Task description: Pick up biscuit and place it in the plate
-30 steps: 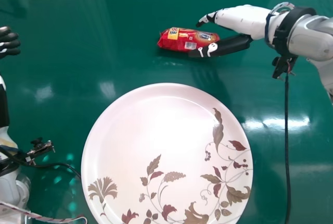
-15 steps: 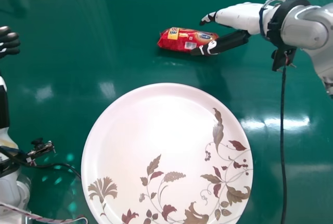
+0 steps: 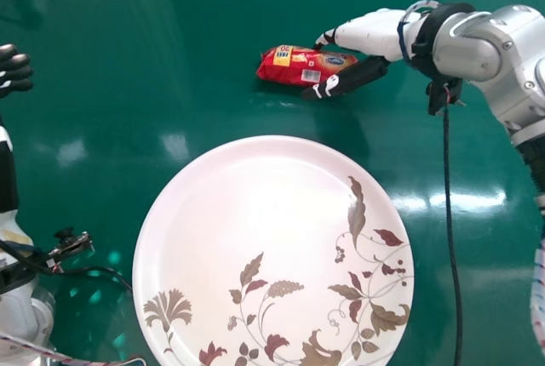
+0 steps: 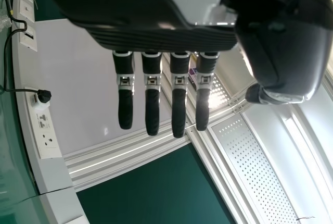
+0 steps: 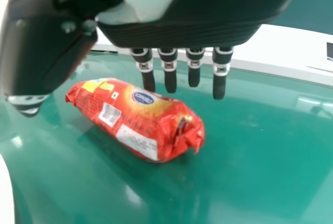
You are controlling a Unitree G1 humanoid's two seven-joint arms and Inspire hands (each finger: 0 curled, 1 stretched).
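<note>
R hand: fingers straight, thumb apart from them; red biscuit pkt on tbl btwn the two, w/ blue oval logo, barcode, yellow printed patch. Plate thumb side. L hand, head view's left edge: fingers straight.

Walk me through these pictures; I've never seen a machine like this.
This is a humanoid robot with two arms, each ending in a hand. One picture looks down from its head; the other two come from cameras at its left and right wrists.

On the glossy green table lie a large, round white plate with brown and dark-red leaves and a red-wrapped biscuit packet. The black-and-white right hand is at one end of the packet, fingers straight, so it doesn't appear to be gripping it. The black-and-white left hand, at the head view's left edge, is open and empty.
</note>
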